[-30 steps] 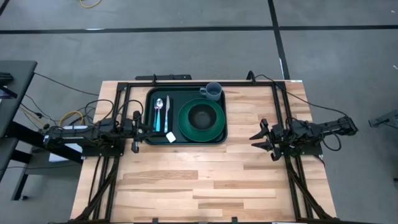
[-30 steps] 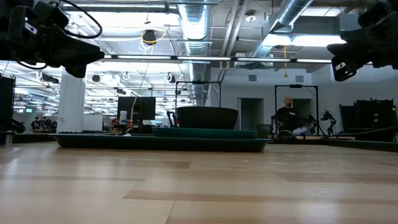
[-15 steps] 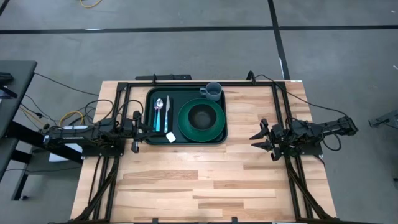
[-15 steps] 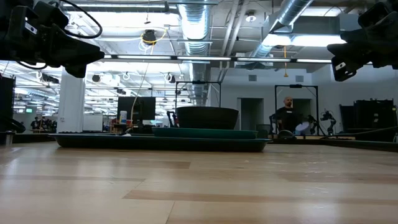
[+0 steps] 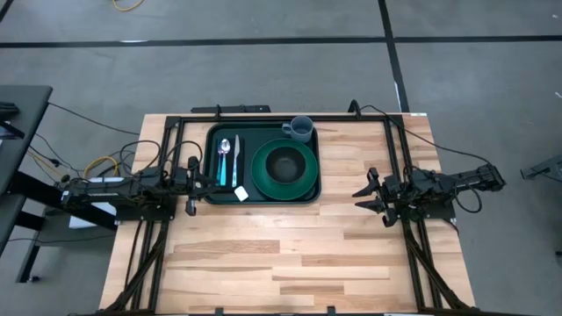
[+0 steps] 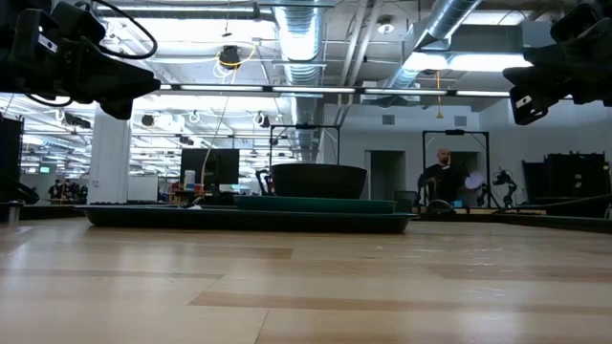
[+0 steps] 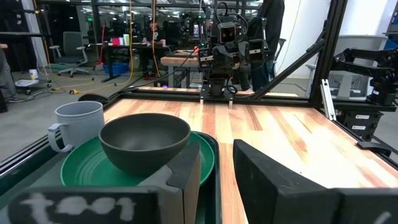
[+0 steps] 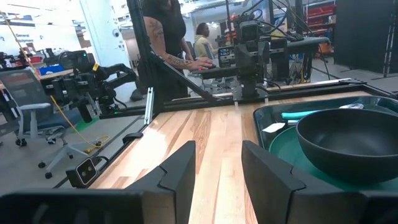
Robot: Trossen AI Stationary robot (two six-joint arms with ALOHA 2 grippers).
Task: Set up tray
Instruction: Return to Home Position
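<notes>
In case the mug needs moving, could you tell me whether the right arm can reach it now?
Probably yes: the right end effector is open, and nothing stands between it and the mug.

— What colour is that tray [image 5: 260, 135]?
— Dark green. The plate [image 5: 261, 178] is a brighter green, the bowl [image 5: 284, 162] nearly black.
— And the mug [image 5: 300, 129]?
— Grey-blue. The counter [image 5: 263, 254] is pale wood, in blond and tan strips.
</notes>
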